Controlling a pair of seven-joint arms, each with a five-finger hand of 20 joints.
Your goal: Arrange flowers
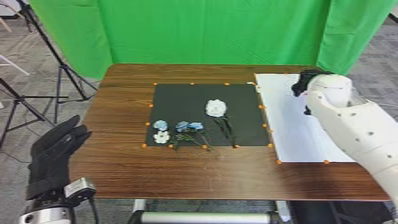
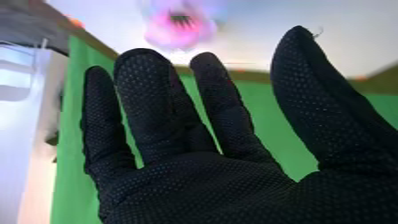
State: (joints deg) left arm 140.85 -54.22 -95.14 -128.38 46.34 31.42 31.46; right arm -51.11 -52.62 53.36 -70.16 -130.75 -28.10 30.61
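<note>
Over the far part of the white sheet [image 1: 298,120] is my right hand [image 1: 308,82], seen in the head view. In the right wrist view the right hand [image 2: 191,175] is open with fingers straight, and a pink flower [image 2: 180,27] lies beyond its fingertips, apart from them. White flowers [image 1: 216,108] with green stems lie on the black mat [image 1: 178,107]. Nearer its front edge are blue flowers [image 1: 188,126], another blue bloom [image 1: 160,124] and a small white flower [image 1: 162,137]. My left hand [image 1: 55,155] is nearly closed beside the table's left edge, away from the flowers.
Orange markers line the edges of the mat and sheet. The brown wooden table [image 1: 178,177] extends in front of the mat. Behind it hangs a green curtain [image 1: 213,35], and black tripods [image 1: 64,67] stand on the floor at the left.
</note>
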